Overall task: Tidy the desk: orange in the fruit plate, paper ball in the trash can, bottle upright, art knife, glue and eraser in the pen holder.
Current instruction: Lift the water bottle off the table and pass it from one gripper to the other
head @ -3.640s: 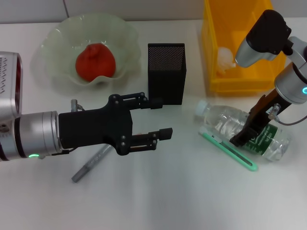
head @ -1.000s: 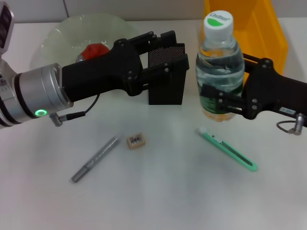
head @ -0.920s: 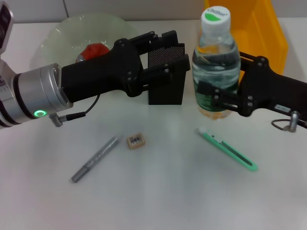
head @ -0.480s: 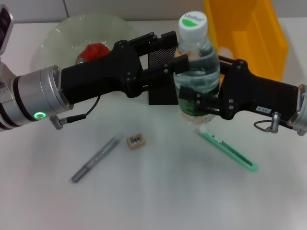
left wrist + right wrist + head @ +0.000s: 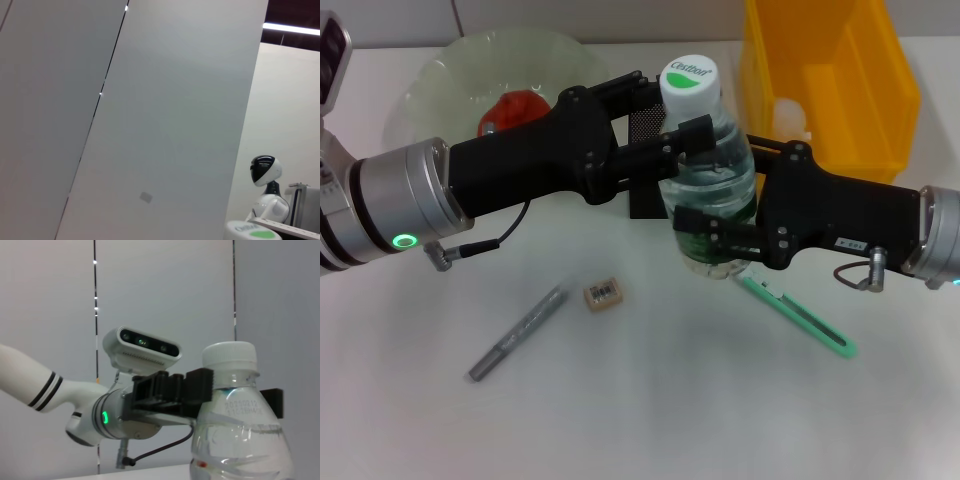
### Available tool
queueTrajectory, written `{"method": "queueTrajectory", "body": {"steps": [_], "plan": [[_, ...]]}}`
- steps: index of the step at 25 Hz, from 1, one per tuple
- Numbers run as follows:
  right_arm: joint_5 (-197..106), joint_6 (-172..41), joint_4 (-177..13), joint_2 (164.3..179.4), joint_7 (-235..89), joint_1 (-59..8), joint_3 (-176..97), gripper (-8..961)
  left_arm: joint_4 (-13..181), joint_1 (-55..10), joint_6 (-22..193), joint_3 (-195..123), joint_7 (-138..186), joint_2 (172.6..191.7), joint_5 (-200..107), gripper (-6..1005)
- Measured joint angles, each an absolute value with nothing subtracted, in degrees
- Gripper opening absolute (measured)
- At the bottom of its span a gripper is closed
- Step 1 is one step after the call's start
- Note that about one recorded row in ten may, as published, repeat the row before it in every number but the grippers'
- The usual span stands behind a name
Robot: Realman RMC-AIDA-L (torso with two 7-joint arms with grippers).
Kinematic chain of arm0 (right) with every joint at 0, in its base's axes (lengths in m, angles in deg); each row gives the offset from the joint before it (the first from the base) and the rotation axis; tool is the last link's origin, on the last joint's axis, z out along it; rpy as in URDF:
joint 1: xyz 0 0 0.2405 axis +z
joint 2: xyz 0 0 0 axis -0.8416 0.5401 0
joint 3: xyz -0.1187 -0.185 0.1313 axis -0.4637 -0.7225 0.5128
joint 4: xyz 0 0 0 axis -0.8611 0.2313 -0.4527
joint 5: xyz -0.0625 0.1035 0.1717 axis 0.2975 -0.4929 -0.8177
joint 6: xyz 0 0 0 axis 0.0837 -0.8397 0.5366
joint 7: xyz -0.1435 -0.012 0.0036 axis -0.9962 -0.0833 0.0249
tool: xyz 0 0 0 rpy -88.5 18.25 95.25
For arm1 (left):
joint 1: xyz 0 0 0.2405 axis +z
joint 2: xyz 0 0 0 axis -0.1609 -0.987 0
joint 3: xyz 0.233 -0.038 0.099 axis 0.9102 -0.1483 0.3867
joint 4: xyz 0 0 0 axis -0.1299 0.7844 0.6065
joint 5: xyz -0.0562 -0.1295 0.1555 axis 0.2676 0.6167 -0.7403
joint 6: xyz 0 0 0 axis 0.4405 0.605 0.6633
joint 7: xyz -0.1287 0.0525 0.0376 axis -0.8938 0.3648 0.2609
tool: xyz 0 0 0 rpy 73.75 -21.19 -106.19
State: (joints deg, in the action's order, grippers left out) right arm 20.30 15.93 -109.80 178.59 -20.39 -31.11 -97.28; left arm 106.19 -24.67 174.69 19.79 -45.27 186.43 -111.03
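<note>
White table (image 5: 650,420) spreading under everything, seen from the head camera. Yellow trash can (image 5: 880,95) at the far right, holding a crumpled white paper ball (image 5: 793,118) against its near-left inner corner. Pale green fruit plate (image 5: 450,75) at the far left, with the orange (image 5: 520,105) inside, partly hidden behind the left arm. Black mesh pen holder (image 5: 650,195) standing between plate and can, mostly covered by the two hands and the bottle.

Left hand (image 5: 665,115) reaching in from the left, held above the table in front of the pen holder, fingers spread apart with one on each side of the bottle's neck and shoulder; from these views, cannot tell for sure whether they press on it, no firm grip visible. Right hand (image 5: 715,225) coming in from the right, fingers closed around the lower body of the bottle at the green label.

Bottle (image 5: 705,190) upright, water inside, white cap with a green mark on top, just in front of the pen holder; hard to tell whether its base touches the table. From the right wrist camera, the bottle (image 5: 240,425) fills the near corner with the left hand's black fingers (image 5: 175,390) right behind its neck.

Mint-green art knife (image 5: 798,315) lying flat, slanting away from the bottle's base toward the near right. Silver-grey glue stick (image 5: 518,333) lying slanted at the near left. Small beige eraser (image 5: 603,294) just beside the glue's far end, apart from it.
</note>
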Motion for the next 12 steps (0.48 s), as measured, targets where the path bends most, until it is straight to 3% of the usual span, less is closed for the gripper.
{"method": "queueTrajectory", "body": {"steps": [12], "plan": [[20.2,15.4,-109.6,178.77,-20.4,-30.2,-98.3,679,106.1,-24.5,174.8,20.4,-45.3,186.43,-110.9,557]]}}
